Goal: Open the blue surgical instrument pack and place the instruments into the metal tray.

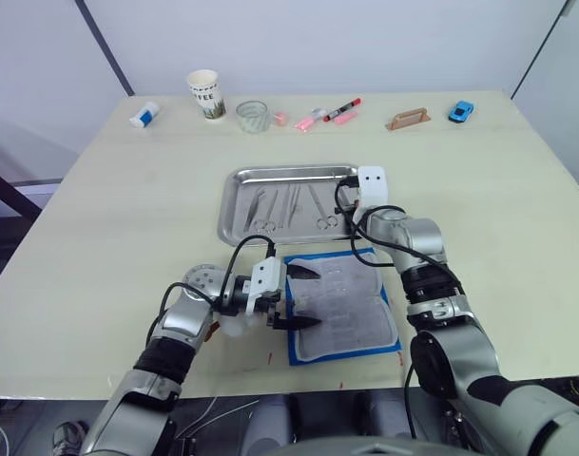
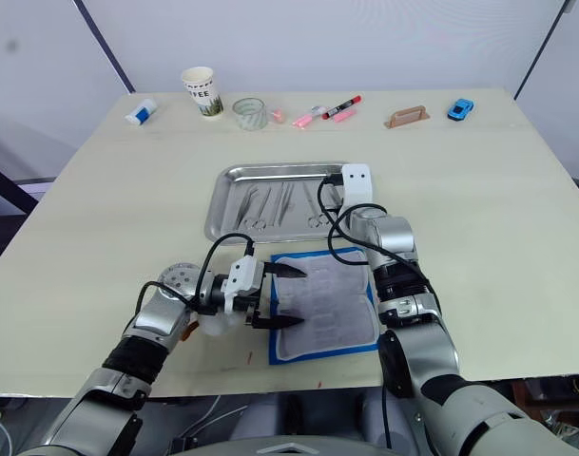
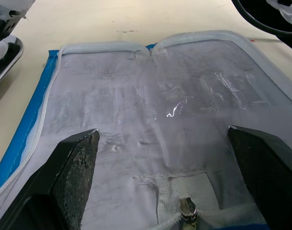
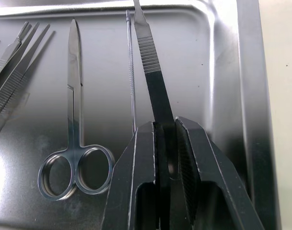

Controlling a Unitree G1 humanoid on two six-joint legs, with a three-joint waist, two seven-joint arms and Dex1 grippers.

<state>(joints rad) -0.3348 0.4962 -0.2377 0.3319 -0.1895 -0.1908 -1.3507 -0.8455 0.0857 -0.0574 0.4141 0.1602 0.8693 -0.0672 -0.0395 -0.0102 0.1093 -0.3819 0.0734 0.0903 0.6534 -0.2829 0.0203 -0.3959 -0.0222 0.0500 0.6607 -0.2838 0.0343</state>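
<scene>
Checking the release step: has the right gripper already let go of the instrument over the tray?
No, the right gripper is shut on a slim flat-handled instrument above the metal tray.

The two head views look forward and down from above the near edge of the table (image 1: 99,209), a wide pair sharing the whole tabletop, with the metal tray (image 1: 234,204) at 11 o'clock from the open blue surgical instrument pack (image 1: 299,351). The left wrist view sits very close over the pack's pale lining (image 3: 150,100), facing along the left gripper (image 3: 162,153) with its fingers spread wide. The right wrist view peers closely down into the tray's floor (image 4: 222,67) along the right gripper (image 4: 166,143), clamped on a slim flat handle (image 4: 153,72) beside scissors (image 4: 75,139), a patch the head views also cover.
</scene>
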